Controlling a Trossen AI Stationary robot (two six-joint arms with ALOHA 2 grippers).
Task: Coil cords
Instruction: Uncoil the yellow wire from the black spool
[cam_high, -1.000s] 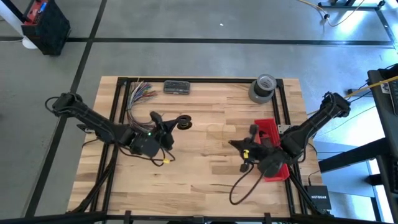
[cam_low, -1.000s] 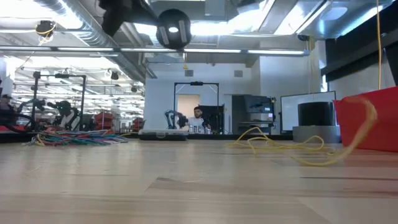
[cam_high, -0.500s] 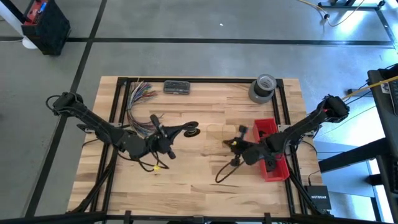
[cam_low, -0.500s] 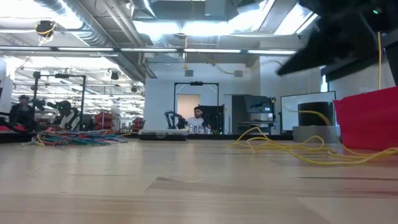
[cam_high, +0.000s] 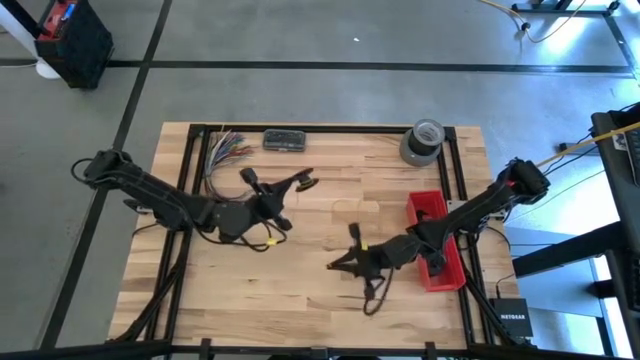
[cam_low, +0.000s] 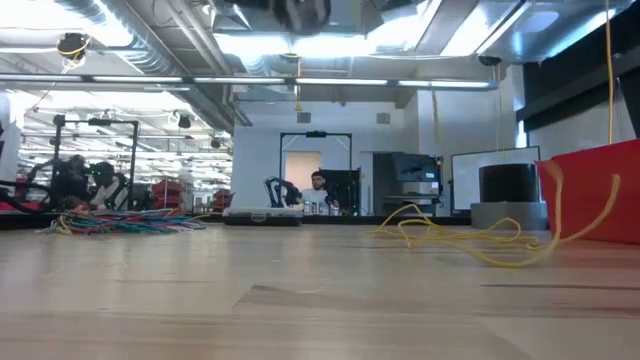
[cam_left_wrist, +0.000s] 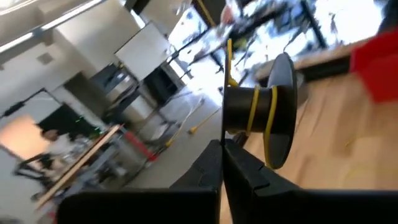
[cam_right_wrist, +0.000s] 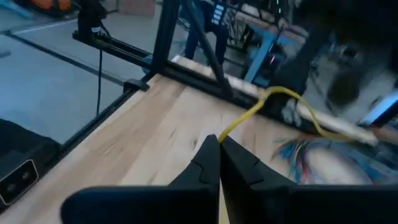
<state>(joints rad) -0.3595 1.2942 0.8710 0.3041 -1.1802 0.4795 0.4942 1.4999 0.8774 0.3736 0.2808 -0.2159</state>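
Note:
A thin yellow cord lies in loose loops on the wooden table near the red bin. It also shows in the right wrist view. My left gripper, over the table's far middle, is shut on a black spool with turns of yellow cord around its core. My right gripper, near the table's middle, is shut on the cord. A thin strand loops on the table on the far side of it. My left gripper pinches the black spool between its two fingers by the rim of one flange. The spool stands out beyond the fingertips, lifted clear of the table, its flanges tilted. My right gripper pinches the yellow cord between its two fingertips. The cord runs out ahead of the tips in a slack arc toward the table's left side.
A red bin stands at the right. A roll of tape stands at the far right. A bundle of multicoloured wires and a dark flat case lie at the far left. A person shows in the room beyond.
My right gripper has gone toward the table's left and near edge, away from the red bin, drawing the cord along with it. My left gripper has turned and carried the spool toward the far edge.

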